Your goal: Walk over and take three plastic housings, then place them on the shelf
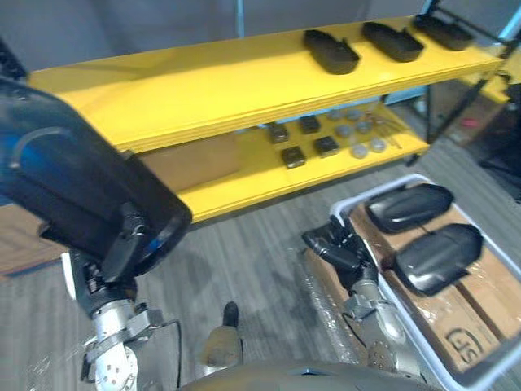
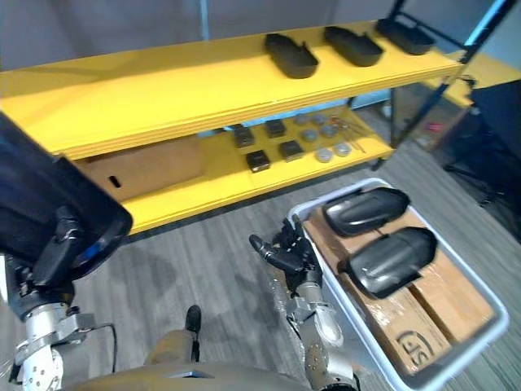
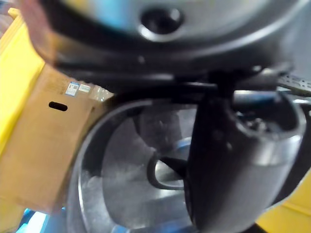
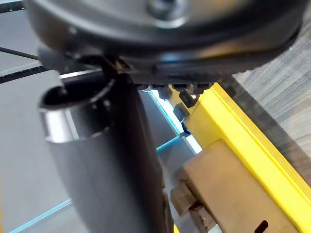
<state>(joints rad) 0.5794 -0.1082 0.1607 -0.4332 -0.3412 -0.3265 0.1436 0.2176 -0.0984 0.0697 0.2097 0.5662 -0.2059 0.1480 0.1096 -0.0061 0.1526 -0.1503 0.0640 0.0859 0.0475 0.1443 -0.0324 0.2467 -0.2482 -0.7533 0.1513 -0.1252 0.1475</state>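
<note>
Three black plastic housings are on the yellow shelf's top board (image 1: 203, 81), in a row at its right end: left shelf housing (image 1: 331, 50), middle shelf housing (image 1: 392, 41), right shelf housing (image 1: 444, 31). All lie flat, slightly apart.

Two more are in the white-rimmed crate (image 1: 383, 189) on the grey floor (image 1: 244, 261), in front of the shelf's right half. The far crate housing (image 1: 409, 205) and near crate housing (image 1: 435, 257) lie side by side on a cardboard sheet (image 1: 472, 318), glossy side up. Can't tell if they touch.

Left hand (image 1: 122, 248): low on the left, fingers curled onto the lower edge of a sixth piece, the held housing (image 1: 73, 179). It's big and glossy, tilted up and away to the left, close to the camera. It sits short of the shelf and touches neither board. In the left wrist view its shiny curved shell (image 3: 121, 170) shows past the thumb.

Right hand (image 1: 335, 244): low, just beside the crate's left wall and outside it. Fingers loosely bent with one sticking out to the left; nothing in them. It's near the far crate housing, not touching it.

Lower board (image 1: 244, 191): a cardboard box (image 2: 146, 167) on the left with a slot in its face. Small black boxes (image 1: 293, 156) sit mid-board and grey discs (image 1: 358, 151) to their right.
</note>
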